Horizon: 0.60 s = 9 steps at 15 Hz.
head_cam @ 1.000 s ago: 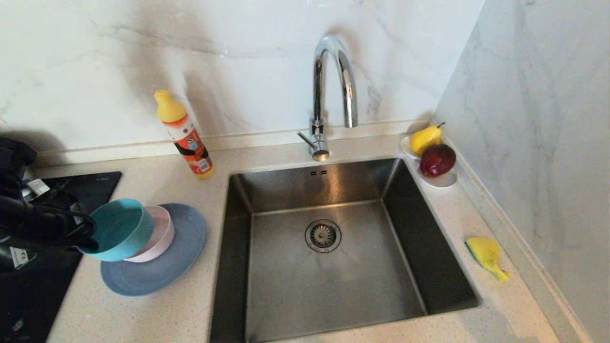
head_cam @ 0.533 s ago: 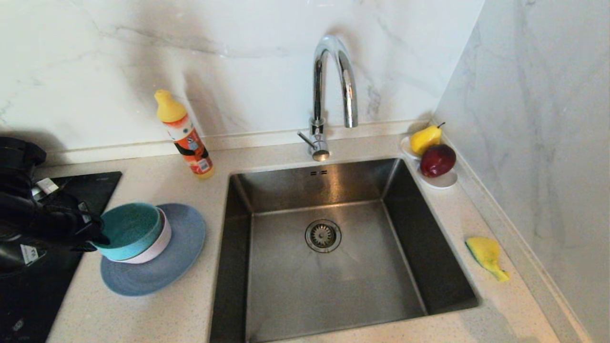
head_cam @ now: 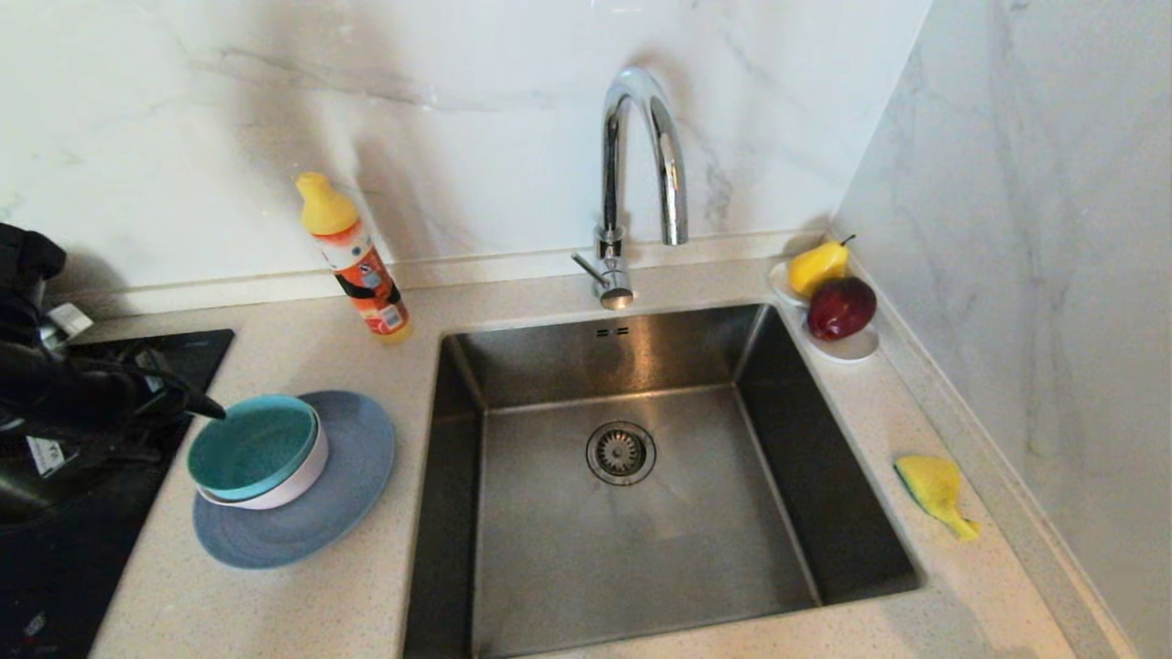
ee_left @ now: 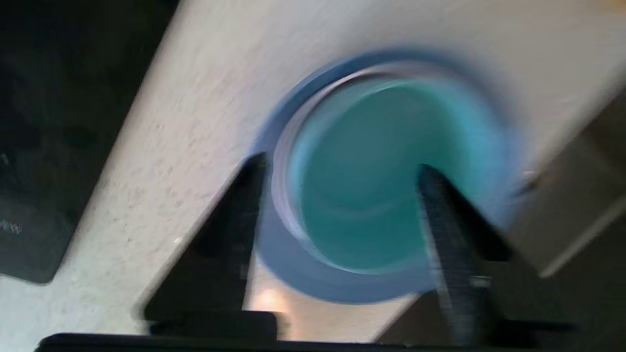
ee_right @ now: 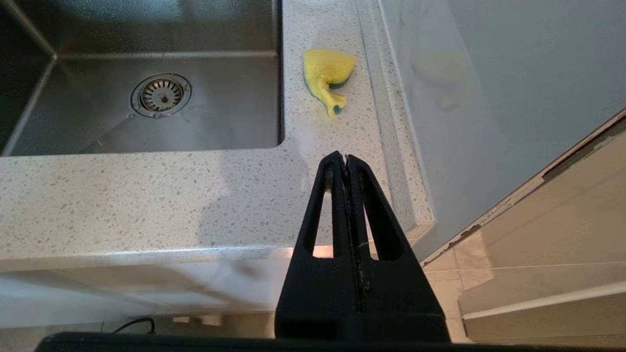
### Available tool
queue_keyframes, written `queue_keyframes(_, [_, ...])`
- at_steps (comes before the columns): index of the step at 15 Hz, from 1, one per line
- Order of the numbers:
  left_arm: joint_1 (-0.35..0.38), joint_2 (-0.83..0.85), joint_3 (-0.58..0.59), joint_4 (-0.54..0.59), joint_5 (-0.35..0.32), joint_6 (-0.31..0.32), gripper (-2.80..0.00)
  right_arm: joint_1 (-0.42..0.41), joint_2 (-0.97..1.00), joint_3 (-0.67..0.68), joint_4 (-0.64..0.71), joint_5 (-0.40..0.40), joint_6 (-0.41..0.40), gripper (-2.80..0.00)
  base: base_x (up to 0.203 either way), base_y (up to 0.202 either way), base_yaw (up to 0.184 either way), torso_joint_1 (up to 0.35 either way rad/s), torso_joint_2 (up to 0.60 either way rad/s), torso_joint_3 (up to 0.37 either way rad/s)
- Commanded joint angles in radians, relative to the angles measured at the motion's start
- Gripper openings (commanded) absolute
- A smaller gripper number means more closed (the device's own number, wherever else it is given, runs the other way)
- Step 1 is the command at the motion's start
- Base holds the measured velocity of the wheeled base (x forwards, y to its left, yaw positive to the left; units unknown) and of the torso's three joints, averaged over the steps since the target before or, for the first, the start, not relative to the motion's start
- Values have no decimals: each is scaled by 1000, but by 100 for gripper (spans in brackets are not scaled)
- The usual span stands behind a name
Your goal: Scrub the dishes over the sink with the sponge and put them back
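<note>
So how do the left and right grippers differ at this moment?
The left gripper is open, its fingers spread either side of the teal bowl's rim; the right gripper is shut, fingers pressed together. The left hangs over the stacked dishes beside the sink; the right hangs off the counter's front edge, short of the sponge. Both are black, and neither holds anything.

The square brushed stainless-steel sink (head_cam: pixel 641 513) has a dull satin sheen, while the curved chrome tap (head_cam: pixel 641 156) is mirror-glossy. The pale speckled stone-look worktop (head_cam: pixel 302 604) looks smooth, like the glossy veined marble-look wall (head_cam: pixel 439 119). The small teal bowl (head_cam: pixel 252 447) and wide grey-blue plate (head_cam: pixel 352 467) look matt. The yellow foam sponge (ee_right: pixel 326 73) looks porous.
</note>
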Motion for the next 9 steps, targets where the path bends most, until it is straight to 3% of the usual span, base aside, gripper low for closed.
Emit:
queue_keyframes(1, [0, -60, -97, 11, -10, 1, -280, 0, 0, 0, -1, 0, 0, -280, 0, 0, 0, 0, 0, 0])
queue_keyframes(2, [0, -69, -143, 7, -21, 23, -280, 0, -2, 0, -1, 0, 0, -280, 0, 0, 0, 0, 0, 0])
queue_keyframes(5, [-54, -75, -223, -84, -81, 246, -280, 0, -2, 0, -1, 0, 0, -280, 0, 0, 0, 0, 0, 0])
queue_keyframes(9, [-191, -94, -103, -342, -66, 455, -280, 0, 0, 0, -1, 0, 0, -280, 0, 0, 0, 0, 0, 0])
